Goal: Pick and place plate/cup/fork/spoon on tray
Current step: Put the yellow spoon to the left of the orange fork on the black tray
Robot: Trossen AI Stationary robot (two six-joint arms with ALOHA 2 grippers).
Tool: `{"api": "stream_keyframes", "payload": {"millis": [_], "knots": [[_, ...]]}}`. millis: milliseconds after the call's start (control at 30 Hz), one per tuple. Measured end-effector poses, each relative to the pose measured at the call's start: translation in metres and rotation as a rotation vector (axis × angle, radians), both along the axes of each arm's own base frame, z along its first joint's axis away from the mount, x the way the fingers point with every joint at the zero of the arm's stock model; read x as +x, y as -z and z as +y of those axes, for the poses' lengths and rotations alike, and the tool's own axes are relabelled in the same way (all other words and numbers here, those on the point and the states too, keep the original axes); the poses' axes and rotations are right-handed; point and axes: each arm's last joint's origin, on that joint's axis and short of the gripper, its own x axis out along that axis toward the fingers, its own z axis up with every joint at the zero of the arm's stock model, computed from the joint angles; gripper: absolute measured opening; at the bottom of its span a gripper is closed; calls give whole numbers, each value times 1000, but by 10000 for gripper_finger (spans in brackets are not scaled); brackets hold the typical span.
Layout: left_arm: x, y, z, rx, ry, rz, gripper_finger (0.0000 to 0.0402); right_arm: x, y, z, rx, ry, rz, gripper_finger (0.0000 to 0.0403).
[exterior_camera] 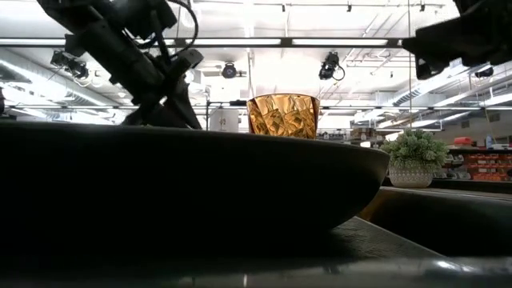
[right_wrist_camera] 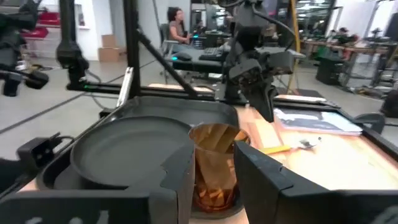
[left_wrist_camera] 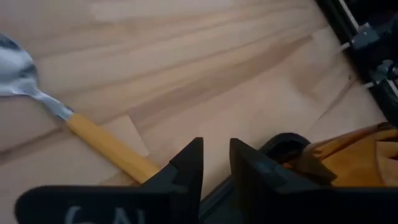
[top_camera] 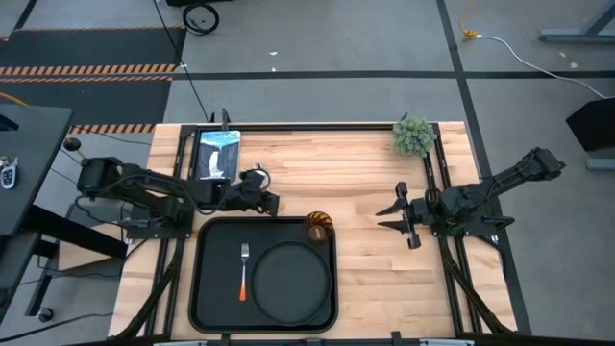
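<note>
The black tray (top_camera: 207,288) lies at the table's near middle. On it lie the black plate (top_camera: 293,288), the fork (top_camera: 244,269) left of the plate, and the amber cup (top_camera: 319,227) upright at the far right corner. The spoon (left_wrist_camera: 93,140) lies flat on the wood just beyond the tray's far edge, and it also shows in the right wrist view (right_wrist_camera: 289,147). My left gripper (top_camera: 273,204) hangs over the spoon's handle end, pointing down, its fingers (left_wrist_camera: 186,165) a narrow gap apart. My right gripper (top_camera: 399,226) waits right of the cup, open and empty. My left gripper stands at the spoon handle's free end (left_wrist_camera: 146,169), which runs behind one finger. Nothing lies between the two fingers. I cannot tell whether that finger touches the handle. The spoon lies flat on the table.
A small potted plant (top_camera: 415,136) stands at the far right of the table. A blue-white picture panel (top_camera: 216,154) lies flat at the far left, behind my left gripper. Bare wood (top_camera: 370,269) lies between the tray and my right arm.
</note>
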Motion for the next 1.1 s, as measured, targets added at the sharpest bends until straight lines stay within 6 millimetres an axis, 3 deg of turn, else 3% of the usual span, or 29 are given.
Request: {"api": "stream_keyframes", "payload": {"millis": [233,400,567,700,900,1100], "knots": [[12,21,0,-33,-31,97,80,-6,13,-9,34,-81,-17,104],[29,13,0,-16,-45,202,80,-9,21,-14,49,-138,-38,96],[47,0,1,-1,-56,337,80,-11,17,-16,52,-246,-78,91],[52,-3,6,-1,-76,452,82,-10,16,-19,57,-191,-86,89],[50,4,26,-38,-124,523,117,-9,16,-23,171,-61,-70,89],[48,5,40,-75,-136,532,167,-9,16,-23,338,-50,-57,89]]}}
